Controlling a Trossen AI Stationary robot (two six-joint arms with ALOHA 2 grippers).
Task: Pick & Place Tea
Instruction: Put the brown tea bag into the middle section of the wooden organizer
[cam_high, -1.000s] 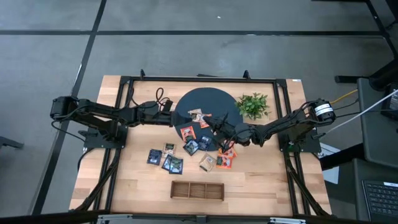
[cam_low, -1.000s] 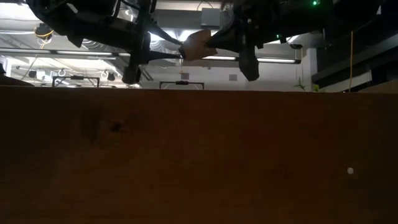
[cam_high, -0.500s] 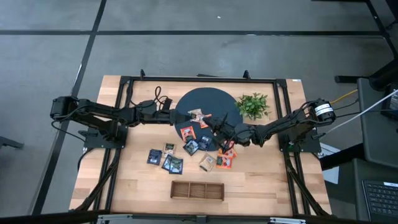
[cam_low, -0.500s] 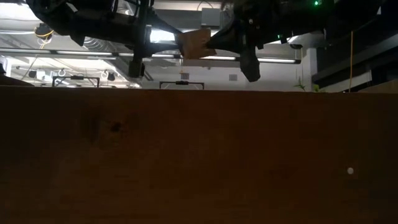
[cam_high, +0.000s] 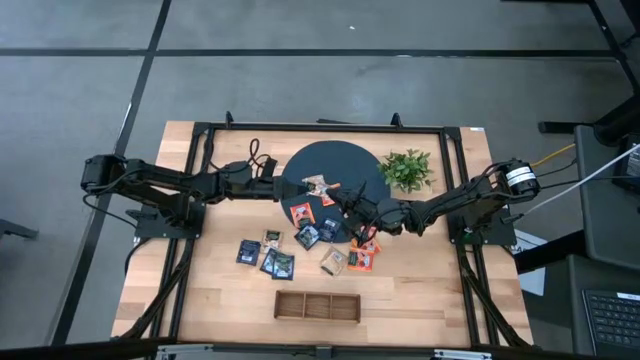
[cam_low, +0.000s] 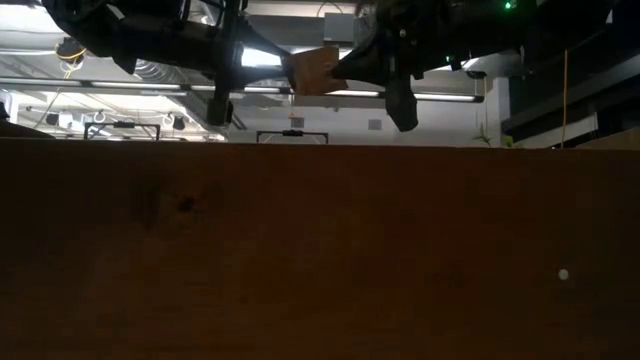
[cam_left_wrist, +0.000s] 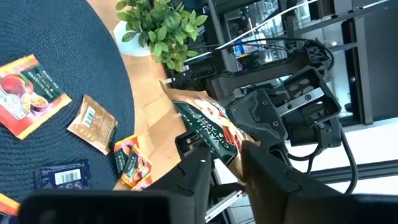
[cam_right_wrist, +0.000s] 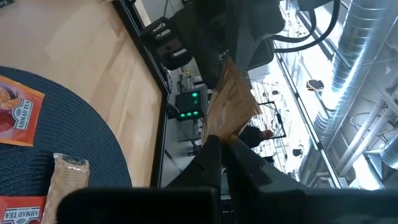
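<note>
Beige sachet (cam_low: 318, 68) held aloft by right pincer (cam_low: 338, 72); left pincer (cam_low: 262, 52) just beside it.

A round dark mat (cam_high: 332, 165) lies at twelve o'clock on the wooden desk (cam_high: 215, 300). A leafy plant (cam_high: 407, 168) stands at two o'clock. A wooden tray (cam_high: 318, 306) sits at six o'clock.

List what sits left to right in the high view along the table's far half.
Left gripper → beige sachet held by the right gripper → plant.
</note>
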